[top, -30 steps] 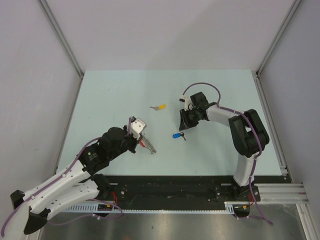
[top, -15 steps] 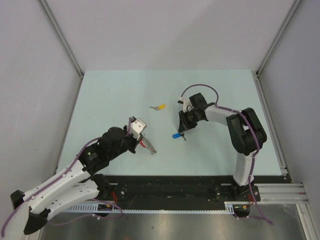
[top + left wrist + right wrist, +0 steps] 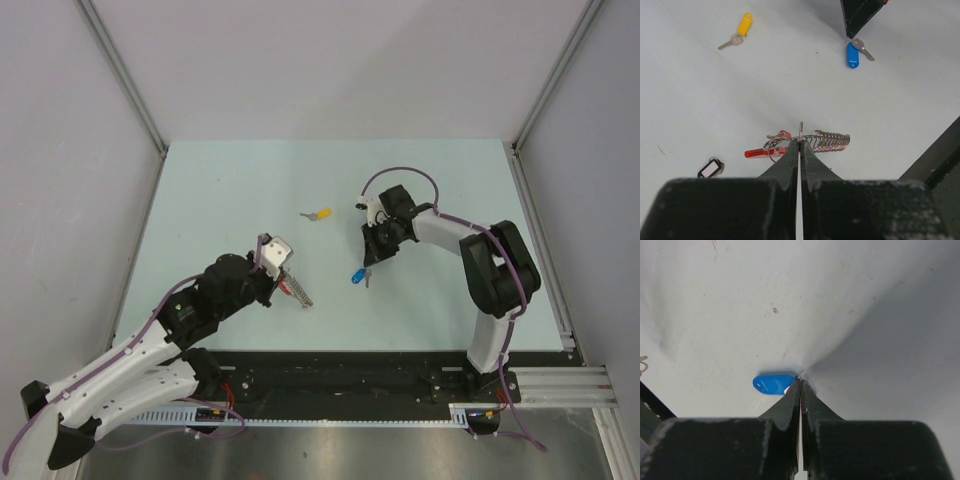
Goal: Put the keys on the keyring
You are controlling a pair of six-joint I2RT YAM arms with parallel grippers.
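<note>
left gripper [image 3: 800, 142]: closed, pinching a thin upright ring of the keyring [image 3: 830, 140]
keyring: hanging from the left gripper above the table [image 3: 220, 200], near left of centre
right gripper [image 3: 800, 385]: closed, tips against the blue key [image 3: 774, 383]; an actual grip possibly, view unclear
yellow key [image 3: 742, 27]: lying apart, farther back

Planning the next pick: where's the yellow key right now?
In the top view the yellow key lies by itself left of the right hand, farther back than the blue key and the keyring.
</note>
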